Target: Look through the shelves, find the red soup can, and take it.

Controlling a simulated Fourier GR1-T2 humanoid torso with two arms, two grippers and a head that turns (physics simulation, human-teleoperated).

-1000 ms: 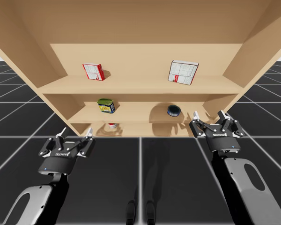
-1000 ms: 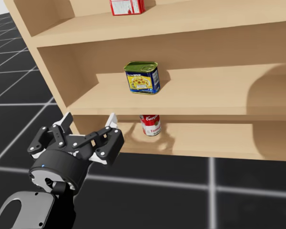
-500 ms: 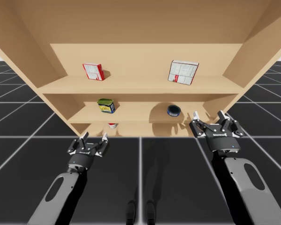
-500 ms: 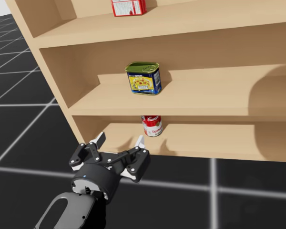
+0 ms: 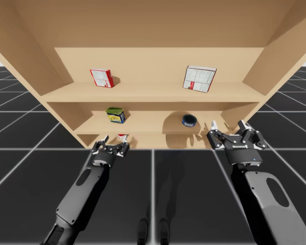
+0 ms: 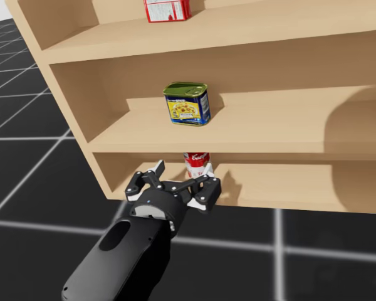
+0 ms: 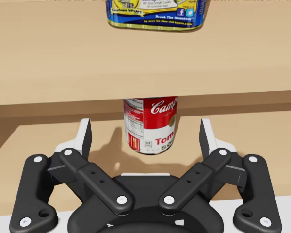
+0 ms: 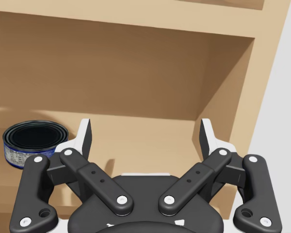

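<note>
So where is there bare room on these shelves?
Middle shelf, between green-lidded blue tin and dark round can; top shelf, between small red box and larger white box. Crowded: bottom shelf, left gripper facing red soup can.

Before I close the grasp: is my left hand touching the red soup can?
Apart. The left wrist view shows the left hand's open fingers standing either side of the red soup can, with bare shelf visible between each finger and the can.

A pale wooden shelf unit [image 5: 153,93] with a plain back wall stands on a black floor [image 5: 188,184] crossed by grey grid lines.
</note>
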